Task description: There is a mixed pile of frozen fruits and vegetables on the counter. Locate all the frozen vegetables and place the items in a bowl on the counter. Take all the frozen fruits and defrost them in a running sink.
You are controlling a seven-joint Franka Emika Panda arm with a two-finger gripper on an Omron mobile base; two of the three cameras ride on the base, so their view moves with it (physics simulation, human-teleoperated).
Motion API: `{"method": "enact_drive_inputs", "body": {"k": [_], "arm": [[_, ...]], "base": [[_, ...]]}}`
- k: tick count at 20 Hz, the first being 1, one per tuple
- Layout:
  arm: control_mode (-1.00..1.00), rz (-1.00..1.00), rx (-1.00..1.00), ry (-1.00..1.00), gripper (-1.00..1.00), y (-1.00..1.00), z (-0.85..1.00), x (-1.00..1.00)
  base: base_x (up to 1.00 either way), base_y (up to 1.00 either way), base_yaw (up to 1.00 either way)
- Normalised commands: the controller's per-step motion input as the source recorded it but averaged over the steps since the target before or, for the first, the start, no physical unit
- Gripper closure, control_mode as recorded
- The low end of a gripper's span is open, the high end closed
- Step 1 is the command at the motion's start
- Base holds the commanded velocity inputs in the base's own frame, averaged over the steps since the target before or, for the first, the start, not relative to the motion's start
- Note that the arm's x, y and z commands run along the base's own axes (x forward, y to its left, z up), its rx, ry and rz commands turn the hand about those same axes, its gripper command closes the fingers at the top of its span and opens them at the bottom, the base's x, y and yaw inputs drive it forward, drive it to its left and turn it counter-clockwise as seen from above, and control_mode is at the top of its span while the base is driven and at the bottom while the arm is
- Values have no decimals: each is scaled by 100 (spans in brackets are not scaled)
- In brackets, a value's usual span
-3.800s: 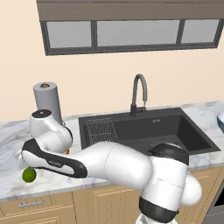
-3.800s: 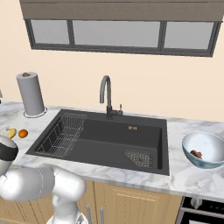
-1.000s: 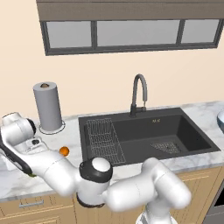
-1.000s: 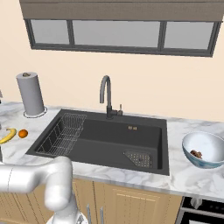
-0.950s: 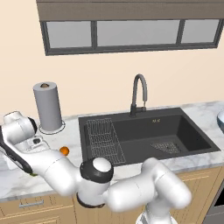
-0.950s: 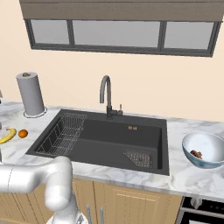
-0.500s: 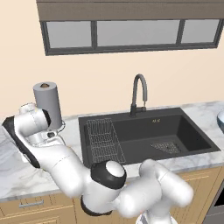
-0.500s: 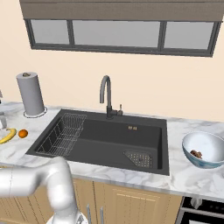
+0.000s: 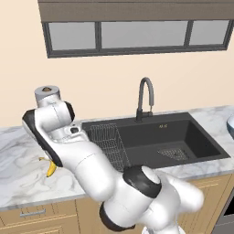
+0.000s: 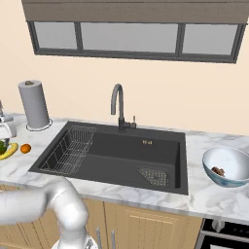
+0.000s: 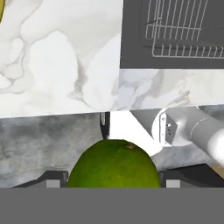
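The pincer (image 11: 113,183) is clamped on the round green ball (image 11: 113,164), which sits snug between its two dark tips, lifted above the white marble worktop (image 11: 57,61). Ahead of the pincer lies the matte black sink (image 11: 170,30) with its wire rack (image 11: 188,33); the curved yellow banana (image 10: 8,151) and small orange (image 10: 25,148) lie just beside it. The pale blue-grey bowl (image 10: 228,166), holding a brown lump (image 10: 218,171), sits well apart, beyond the sink. The risk, I judge: the smooth ball could roll out of the grip during the long swing across and drop into the basin.
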Motion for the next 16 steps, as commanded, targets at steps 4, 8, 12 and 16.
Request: {"method": "enact_drive_inputs", "body": {"k": [4, 8, 12, 16], "arm": [[-100, -1, 3, -22, 100, -91, 24, -33], [-100, 1, 6, -31, 100, -100, 12, -28], [-100, 5, 9, -31, 100, -99, 18, -18], [-100, 4, 11, -18, 100, -99, 31, -12]], "base": [[0, 0, 0], [0, 0, 0], [0, 0, 0], [0, 0, 0]]}}
